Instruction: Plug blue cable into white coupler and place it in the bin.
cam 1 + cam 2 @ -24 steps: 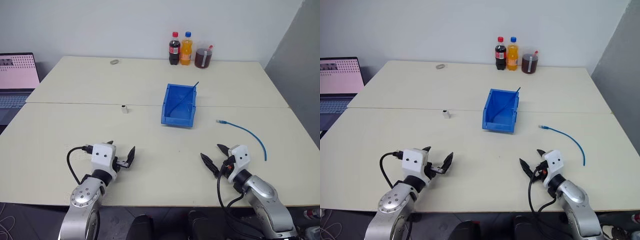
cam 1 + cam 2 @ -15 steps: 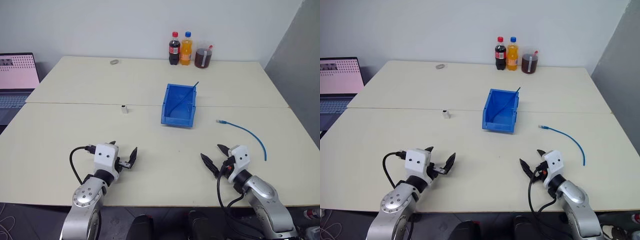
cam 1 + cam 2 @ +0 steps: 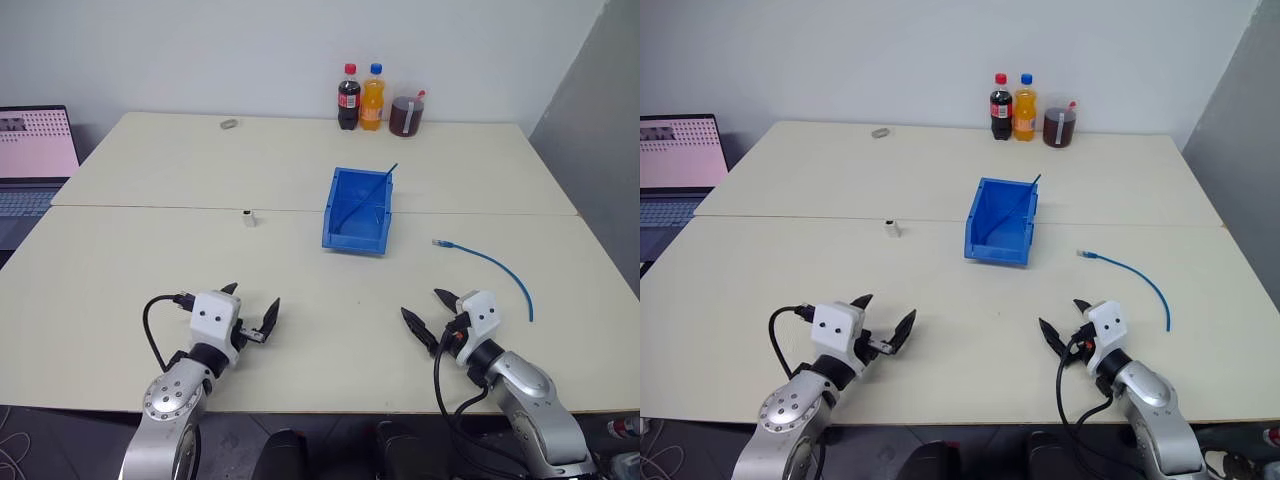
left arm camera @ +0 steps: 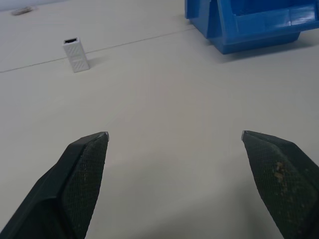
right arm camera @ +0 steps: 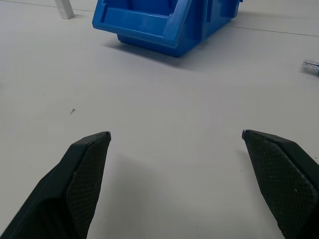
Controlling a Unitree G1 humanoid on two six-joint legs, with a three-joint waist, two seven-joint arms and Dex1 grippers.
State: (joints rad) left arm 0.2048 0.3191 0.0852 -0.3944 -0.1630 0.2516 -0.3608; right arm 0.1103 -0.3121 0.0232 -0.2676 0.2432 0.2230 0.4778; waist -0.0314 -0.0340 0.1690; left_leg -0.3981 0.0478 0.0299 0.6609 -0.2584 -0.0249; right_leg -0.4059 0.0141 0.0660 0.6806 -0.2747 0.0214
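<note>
At the near edge of the pale, matte surface point(image 3: 300, 300), the left hand point(image 3: 250, 318) hovers with its two black, wedge-shaped fingers point(image 4: 82, 164) spread wide and nothing between them; their inner pads show a fine cross-hatched texture. The right hand point(image 3: 427, 318) is likewise wide open and empty, low over the surface on the other side.

Beyond and between the hands, near the middle of the surface, sits the bin point(image 3: 357, 210), a glossy blue plastic rectangle with straight walls and a sloped front lip facing the robot; its long axis runs away from the robot. A thin blue rod leans out of its far right corner.

The white coupler point(image 3: 248, 218), a tiny blocky plastic piece with a ribbed side, stands upright just beside the seam in the surface, well apart from the bin on its left. The blue cable point(image 3: 495, 264), thin and flexible, lies in a loose arc to the right of the bin, its clear plug end point(image 3: 440, 243) pointing left toward the bin, its other end curving back toward the near right edge.

At the far edge stand two plastic bottles point(image 3: 360, 97) and a cup of dark drink point(image 3: 405, 114); a laptop point(image 3: 35, 155) sits at far left.
</note>
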